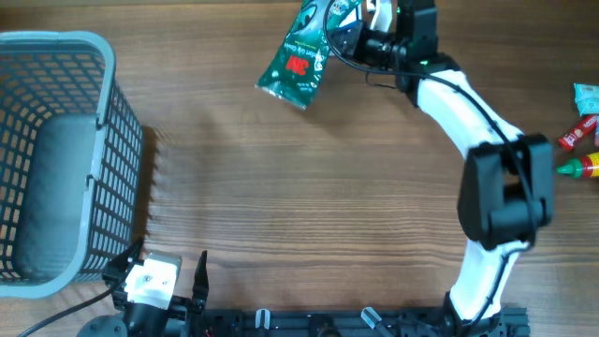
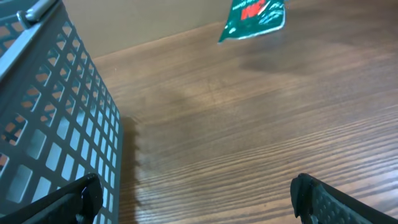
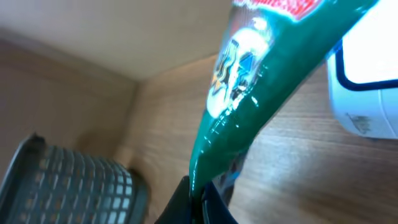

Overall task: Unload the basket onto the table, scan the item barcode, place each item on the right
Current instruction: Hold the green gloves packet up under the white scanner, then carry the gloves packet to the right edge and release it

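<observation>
Much of the wooden table (image 1: 309, 206) lies bare in the overhead view, between the grey basket (image 1: 56, 159) at the left edge and the sauce bottles (image 1: 580, 150) at the right edge. The green packet (image 1: 298, 58) is held up near the far edge by the right gripper (image 1: 342, 21). In the left wrist view, the left gripper (image 2: 199, 208) stands wide apart and empty, with the basket wall close on its left and open wood ahead. In the right wrist view, the jaws are pressed together on the thin edge of the packet.
</observation>
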